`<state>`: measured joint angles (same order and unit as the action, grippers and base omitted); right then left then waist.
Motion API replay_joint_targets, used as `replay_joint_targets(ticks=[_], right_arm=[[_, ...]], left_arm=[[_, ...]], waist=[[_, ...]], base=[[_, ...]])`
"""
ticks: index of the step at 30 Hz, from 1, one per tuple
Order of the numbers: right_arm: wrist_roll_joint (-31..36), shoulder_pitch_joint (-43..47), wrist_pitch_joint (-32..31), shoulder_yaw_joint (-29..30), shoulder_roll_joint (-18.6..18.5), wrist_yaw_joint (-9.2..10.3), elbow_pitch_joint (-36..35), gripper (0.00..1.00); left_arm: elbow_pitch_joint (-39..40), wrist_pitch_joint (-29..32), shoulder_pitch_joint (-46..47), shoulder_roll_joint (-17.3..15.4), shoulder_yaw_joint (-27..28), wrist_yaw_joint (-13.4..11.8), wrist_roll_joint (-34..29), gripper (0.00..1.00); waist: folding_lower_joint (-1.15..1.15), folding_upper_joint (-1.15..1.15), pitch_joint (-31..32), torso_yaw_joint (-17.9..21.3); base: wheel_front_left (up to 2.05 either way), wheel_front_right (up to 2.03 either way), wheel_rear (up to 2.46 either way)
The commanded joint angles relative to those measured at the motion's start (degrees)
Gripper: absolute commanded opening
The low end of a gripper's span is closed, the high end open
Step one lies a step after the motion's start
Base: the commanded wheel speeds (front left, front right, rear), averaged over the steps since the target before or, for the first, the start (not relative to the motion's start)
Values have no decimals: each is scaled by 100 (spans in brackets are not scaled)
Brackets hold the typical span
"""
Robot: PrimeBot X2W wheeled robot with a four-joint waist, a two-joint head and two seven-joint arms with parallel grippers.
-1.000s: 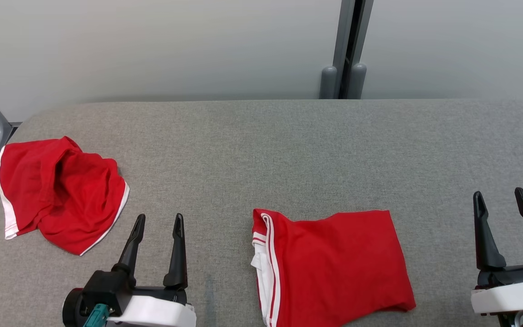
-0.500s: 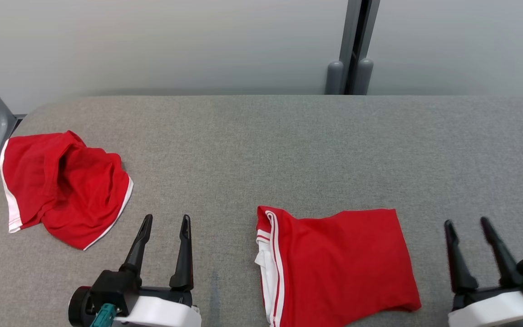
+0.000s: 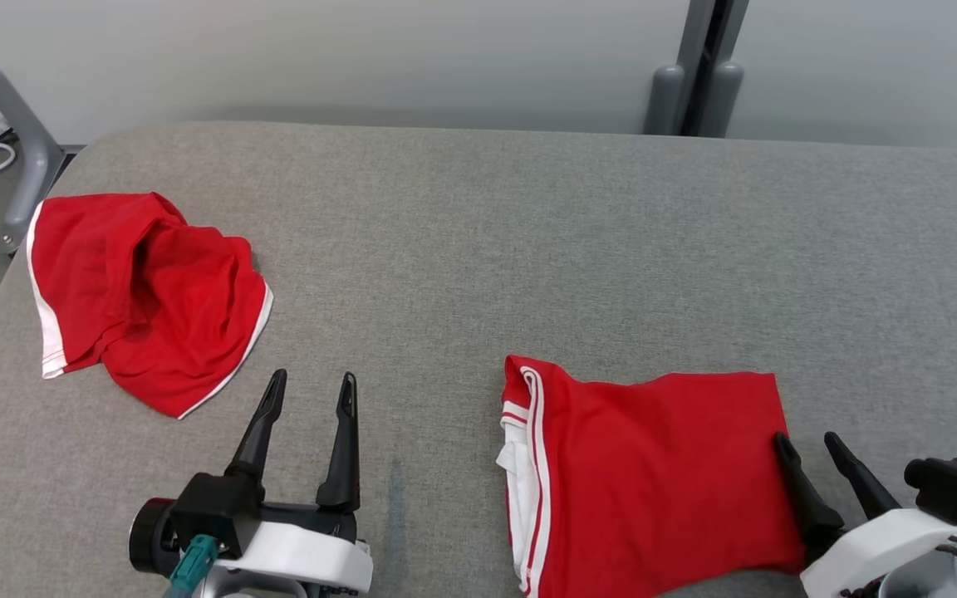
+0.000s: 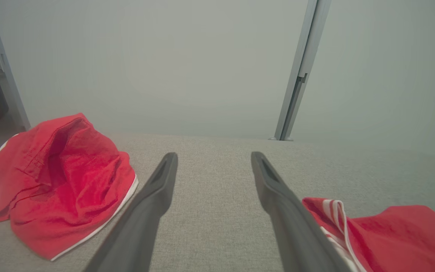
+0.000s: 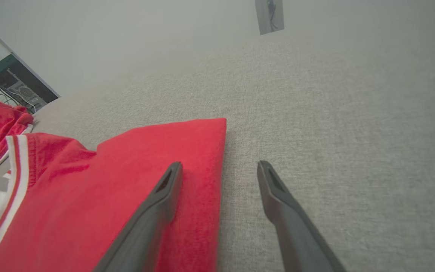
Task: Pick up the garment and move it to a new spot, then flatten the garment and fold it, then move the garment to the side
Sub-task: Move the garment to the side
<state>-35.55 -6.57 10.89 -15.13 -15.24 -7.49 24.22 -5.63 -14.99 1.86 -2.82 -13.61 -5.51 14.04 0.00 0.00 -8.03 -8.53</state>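
The spread right gripper (image 3: 807,438) straddles the right edge of the folded garment (image 3: 653,473). The left gripper (image 3: 312,382) gapes left of it.

Even, soft lighting; wrist views perhaps slightly hazy.

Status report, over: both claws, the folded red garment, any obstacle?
Left claw open, empty, above table. Right claw open, astride right edge of folded red garment, no grip. Crumpled red garment far left, no obstacle.
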Motion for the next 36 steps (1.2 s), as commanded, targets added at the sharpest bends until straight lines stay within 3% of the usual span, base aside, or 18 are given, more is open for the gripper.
replay_joint_targets(ticks=[1, 15, 16, 17, 18, 19, 22, 28, 36], right_arm=[[-225, -100, -106, -100, -61, 0, 35, 100], [-1632, -120, -932, -962, -373, 0, 105, 100], [-1688, -163, -911, -1037, -449, 0, 85, 11], [-1649, -233, -863, -1119, -525, 0, 66, 0], [-1612, -272, -831, -1161, -585, 0, 77, 0], [-923, -952, -705, -1824, -1400, 0, 167, 0], [-720, -1308, -661, -2115, -1795, 1, 187, 0], [-547, -2067, -389, -2460, -2477, 1, 390, 0], [-539, -3118, 86, -2744, -2978, 2, 916, 0]], left_arm=[[-5, -24, 128, -21, 8, 29, -33, 100], [-5, -24, 40, -20, -158, 30, 38, 100], [6, -24, 20, -19, -161, 17, 46, 100], [22, -24, 16, -18, -153, -4, 44, 100], [28, -24, 24, -19, -148, -10, 41, 100], [253, -24, 305, -17, -313, 201, -407, 100], [320, -23, 518, -18, -450, 313, -592, 100], [407, -23, 1112, -21, -800, 513, -909, 100], [373, -23, 1929, -65, -1114, 790, -1367, 100]], waist=[[0, 0, -34, -53], [0, 0, 108, -212], [0, 0, 115, -219], [0, 0, 102, -205], [0, 0, 93, -195], [0, 0, -232, 259], [0, 0, -459, 493], [0, 0, -1144, 961], [0, 0, -2127, 1683]], base=[[0, 0, 0], [0, 0, 0], [0, 0, 0], [0, 0, 0], [0, 0, 0], [0, 0, 0], [0, 0, 0], [0, 0, 0], [0, 0, 0]])
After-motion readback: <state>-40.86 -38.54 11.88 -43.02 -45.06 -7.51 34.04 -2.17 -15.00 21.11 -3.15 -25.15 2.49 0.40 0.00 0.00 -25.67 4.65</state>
